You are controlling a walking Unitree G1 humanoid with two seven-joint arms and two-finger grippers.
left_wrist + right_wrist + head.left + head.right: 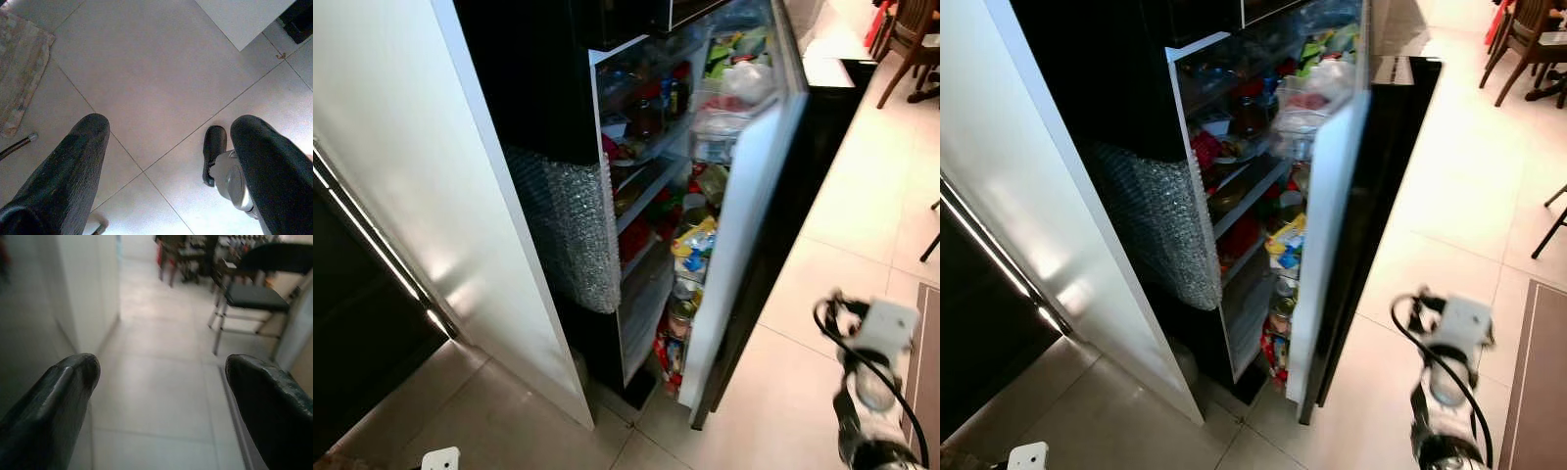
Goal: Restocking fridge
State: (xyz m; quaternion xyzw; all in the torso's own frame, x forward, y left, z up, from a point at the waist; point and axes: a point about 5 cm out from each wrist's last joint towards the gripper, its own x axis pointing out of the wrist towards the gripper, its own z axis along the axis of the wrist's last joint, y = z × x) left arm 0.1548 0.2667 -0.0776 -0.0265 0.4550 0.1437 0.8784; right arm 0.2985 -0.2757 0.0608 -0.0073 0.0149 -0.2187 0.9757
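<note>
A white panel (401, 176) stands leftmost, partly hiding the fridge (646, 196) beside it. Its door (744, 225) is ajar; crowded shelves (651, 191) hold jars and packets too jumbled to identify. The left hand (168, 129) hangs spread wide, empty, over floor tiles (146, 73). The right hand (159, 369) is likewise spread, empty; its arm (867, 392) is cut off at the frame's edge.

Glossy fridge, shiny tiles

We see a glossy black fridge door (773, 245), crinkly bubble wrap (570, 227), and smooth, shiny floor tiles (161, 83).
</note>
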